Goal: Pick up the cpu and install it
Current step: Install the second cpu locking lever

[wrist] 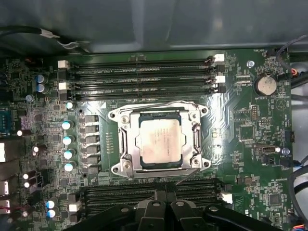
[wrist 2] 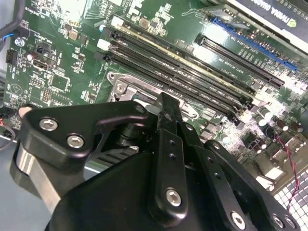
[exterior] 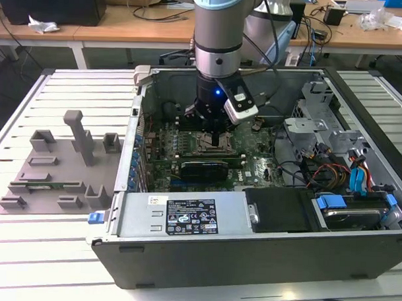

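Open computer case [exterior: 184, 255] on a slatted metal table [exterior: 51, 277], with green motherboard [wrist: 240, 134] and power supply [exterior: 185, 216] along its near wall. Grey fixture plate [exterior: 55, 178] near the table's edge at the exterior view's left.

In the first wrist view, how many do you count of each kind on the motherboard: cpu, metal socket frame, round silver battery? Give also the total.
cpu: 1, lying inside the frame
metal socket frame: 1
round silver battery: 1
Total: 3
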Available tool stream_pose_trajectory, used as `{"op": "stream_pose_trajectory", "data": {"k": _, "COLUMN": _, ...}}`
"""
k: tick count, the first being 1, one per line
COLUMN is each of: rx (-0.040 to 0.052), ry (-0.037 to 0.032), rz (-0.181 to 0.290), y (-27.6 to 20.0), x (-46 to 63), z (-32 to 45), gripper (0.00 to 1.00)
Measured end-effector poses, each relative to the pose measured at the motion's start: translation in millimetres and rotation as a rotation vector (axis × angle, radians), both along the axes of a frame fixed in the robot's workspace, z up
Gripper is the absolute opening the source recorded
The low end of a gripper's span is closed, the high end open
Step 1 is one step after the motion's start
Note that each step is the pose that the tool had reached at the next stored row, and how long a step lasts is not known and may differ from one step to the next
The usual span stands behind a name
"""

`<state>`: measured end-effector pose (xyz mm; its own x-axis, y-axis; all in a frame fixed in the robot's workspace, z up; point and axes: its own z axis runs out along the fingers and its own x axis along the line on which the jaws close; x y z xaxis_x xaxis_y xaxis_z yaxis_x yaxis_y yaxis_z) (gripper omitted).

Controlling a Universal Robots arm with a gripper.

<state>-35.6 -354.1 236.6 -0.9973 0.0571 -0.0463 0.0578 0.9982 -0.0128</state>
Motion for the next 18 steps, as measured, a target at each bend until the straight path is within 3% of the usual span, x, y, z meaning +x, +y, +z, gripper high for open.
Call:
{"op": "stream_pose_trajectory", "data": {"k": 5, "rx": 0.0, "ry": 0.0, "rz": 0.0, "y": -1.1, "x": -6.0, "z": -2.5, "gripper": 0.11}}
{"op": "stream_pose_trajectory", "data": {"k": 11, "rx": -0.0002, "ry": 0.0001, "rz": 0.0, "y": -5.9, "x": -13.7, "z": -7.3, "gripper": 0.11}}
{"op": "stream_pose_trajectory", "data": {"k": 18, "rx": -0.0001, "ry": 0.0001, "rz": 0.001, "y": -6.4, "x": -16.5, "z": -12.6, "gripper": 0.11}}
